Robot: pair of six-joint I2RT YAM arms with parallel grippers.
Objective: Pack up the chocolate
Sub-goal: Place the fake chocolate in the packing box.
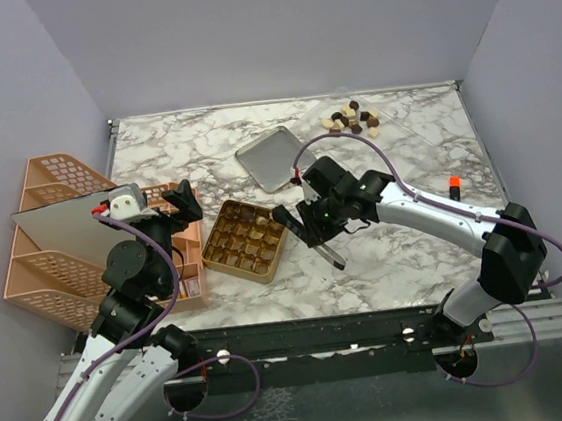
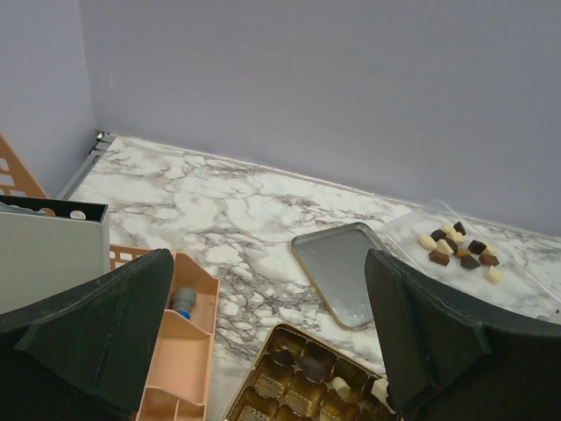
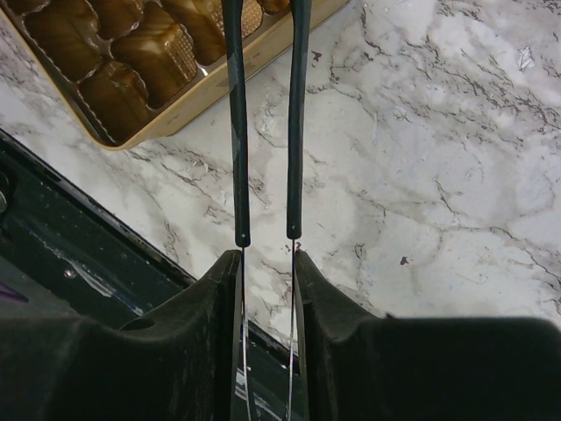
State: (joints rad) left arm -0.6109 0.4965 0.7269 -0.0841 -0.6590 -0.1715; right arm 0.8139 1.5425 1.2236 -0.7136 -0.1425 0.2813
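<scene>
Overhead view of a marble table (image 1: 396,249). The right pincer (image 1: 303,223) is clamped on a pair of tweezers (image 3: 296,132). Their two thin dark arms run side by side, with a gap between them, toward the near-right edge of a golden tray (image 1: 276,255) divided into pockets. The tweezer tips lie beyond the top of the wrist picture, so it cannot be told whether they carry a piece.

The loose chocolate (image 1: 352,118) sits in a small heap on clear plastic at the far right of the table, well apart from the tray. A few pieces (image 2: 313,368) rest in tray pockets. A grey lid (image 1: 274,159) lies between heap and tray. The left pincer (image 2: 270,259) hangs open and holds nothing, above a pink organiser (image 1: 60,259) just left of the tray.

The step appears to be work at the tray edge. To do it well, the tips should centre over one empty pocket and drop below its dividers before the squeeze eases, so a piece cannot bounce off a wall. Steady, moderate pressure matters, since a hard pinch could flick so small a piece away.
</scene>
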